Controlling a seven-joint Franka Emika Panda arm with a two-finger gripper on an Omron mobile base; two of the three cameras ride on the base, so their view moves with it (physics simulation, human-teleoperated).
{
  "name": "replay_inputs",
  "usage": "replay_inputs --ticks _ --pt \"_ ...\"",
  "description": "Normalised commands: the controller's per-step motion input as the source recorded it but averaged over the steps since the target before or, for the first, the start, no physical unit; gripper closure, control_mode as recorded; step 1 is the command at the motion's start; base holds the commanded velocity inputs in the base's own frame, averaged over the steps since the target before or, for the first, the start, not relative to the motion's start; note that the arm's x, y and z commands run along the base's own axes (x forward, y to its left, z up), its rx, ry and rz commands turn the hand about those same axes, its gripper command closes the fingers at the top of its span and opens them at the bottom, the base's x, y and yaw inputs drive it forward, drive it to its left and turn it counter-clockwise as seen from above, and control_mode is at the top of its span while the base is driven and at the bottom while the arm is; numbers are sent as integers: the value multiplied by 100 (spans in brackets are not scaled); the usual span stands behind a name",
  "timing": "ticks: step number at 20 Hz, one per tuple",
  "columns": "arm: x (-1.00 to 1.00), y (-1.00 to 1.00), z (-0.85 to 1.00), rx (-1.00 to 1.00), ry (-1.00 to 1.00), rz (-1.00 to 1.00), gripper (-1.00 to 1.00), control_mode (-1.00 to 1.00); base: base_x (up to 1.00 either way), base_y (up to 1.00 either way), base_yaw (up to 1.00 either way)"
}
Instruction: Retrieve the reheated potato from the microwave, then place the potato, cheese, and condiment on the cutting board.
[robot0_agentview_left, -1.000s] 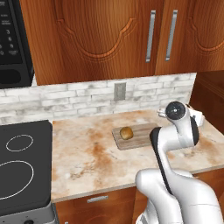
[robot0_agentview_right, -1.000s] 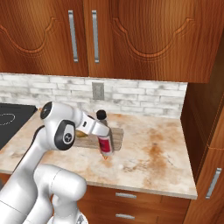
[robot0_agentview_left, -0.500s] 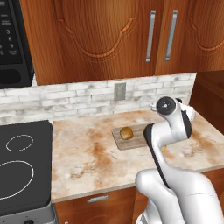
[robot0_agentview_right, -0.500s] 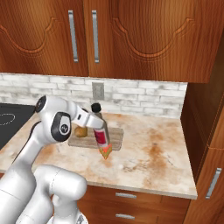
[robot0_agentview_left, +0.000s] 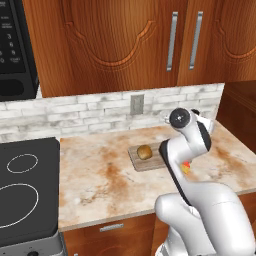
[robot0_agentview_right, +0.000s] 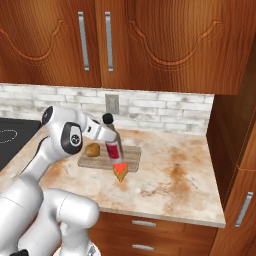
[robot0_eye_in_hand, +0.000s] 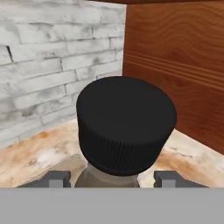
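gripped the condiment (robot0_agentview_right: 112, 144) between the 2 fingers (robot0_eye_in_hand: 54, 178), potato (robot0_agentview_right: 93, 149) just beside them on the cutting board (robot0_agentview_right: 131, 157), cheese (robot0_agentview_right: 120, 170) below

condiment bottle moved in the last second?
Yes. In the right base view the condiment bottle has shifted left and slightly toward the wall, and now stands over the cutting board near the potato.

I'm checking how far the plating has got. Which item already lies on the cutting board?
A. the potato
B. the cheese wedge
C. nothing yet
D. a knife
A: the potato sits on the cutting board, while the cheese lies on the counter just off the board's front edge.
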Motion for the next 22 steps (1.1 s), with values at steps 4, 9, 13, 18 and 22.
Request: replay_inputs --ticks 4,9,13,18,22 --pt "37 25 0 2 0 0 100 -100 0 0 0" --pt "28 26 -4 6 0 0 100 -100 0 0 0" --pt "12 19 -18 7 0 0 100 -100 0 0 0" --pt "6 13 -24 6 0 0 100 -100 0 0 0" --pt "19 9 -15 6 0 0 100 -100 0 0 0"
